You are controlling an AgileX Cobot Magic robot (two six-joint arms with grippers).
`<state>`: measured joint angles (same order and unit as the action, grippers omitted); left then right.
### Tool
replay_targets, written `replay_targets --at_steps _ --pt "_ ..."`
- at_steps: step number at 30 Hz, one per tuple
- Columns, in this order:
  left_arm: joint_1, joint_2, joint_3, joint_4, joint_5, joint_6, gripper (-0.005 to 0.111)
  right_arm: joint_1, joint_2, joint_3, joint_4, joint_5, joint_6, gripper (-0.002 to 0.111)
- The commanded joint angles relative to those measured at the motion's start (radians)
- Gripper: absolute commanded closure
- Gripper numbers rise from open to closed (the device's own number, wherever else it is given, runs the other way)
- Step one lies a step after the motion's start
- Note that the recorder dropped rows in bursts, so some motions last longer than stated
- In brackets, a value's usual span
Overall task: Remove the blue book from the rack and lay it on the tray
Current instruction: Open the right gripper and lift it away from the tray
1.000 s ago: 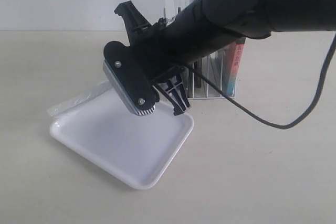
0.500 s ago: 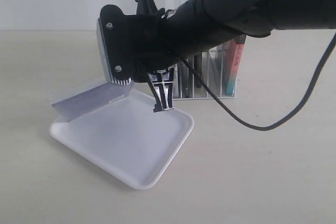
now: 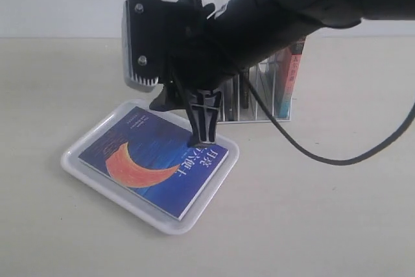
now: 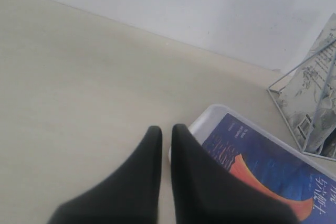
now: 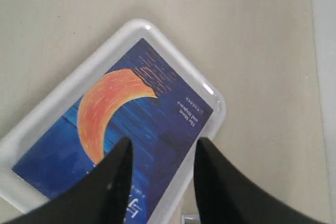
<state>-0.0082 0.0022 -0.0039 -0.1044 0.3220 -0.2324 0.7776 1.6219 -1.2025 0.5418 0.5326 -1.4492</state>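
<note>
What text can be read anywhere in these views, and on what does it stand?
"The Moon and Sixpence": small white line on the blue book cover, barely legible.
Large white characters on the same cover: too blurred to read.
Spine of the pink-to-teal book in the rack: characters too small.

The exterior camera looks slightly down across the table (image 3: 337, 225) from its near edge. The right wrist camera faces obliquely down, close over the tray (image 3: 166, 228); the left slants in low beside it. All share the blue book (image 3: 152, 160).
</note>
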Motion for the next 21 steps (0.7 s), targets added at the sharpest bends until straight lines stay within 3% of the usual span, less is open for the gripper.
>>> replay_targets --at_steps 1,4,9,21 --pt "-0.003 -0.002 0.004 -0.006 -0.01 0.005 0.101 0.0 -0.091 -0.004 -0.137 0.034 0.281 0.104" --pt "-0.003 -0.002 0.004 -0.006 -0.01 0.005 0.101 0.0 -0.144 -0.004 -0.239 0.05 0.471 0.108" --pt "-0.003 -0.002 0.004 -0.006 -0.01 0.005 0.101 0.0 -0.194 -0.004 -0.211 0.077 0.74 0.108" --pt "-0.003 -0.002 0.004 -0.006 -0.01 0.005 0.101 0.0 -0.194 -0.004 -0.235 0.077 0.759 0.108"
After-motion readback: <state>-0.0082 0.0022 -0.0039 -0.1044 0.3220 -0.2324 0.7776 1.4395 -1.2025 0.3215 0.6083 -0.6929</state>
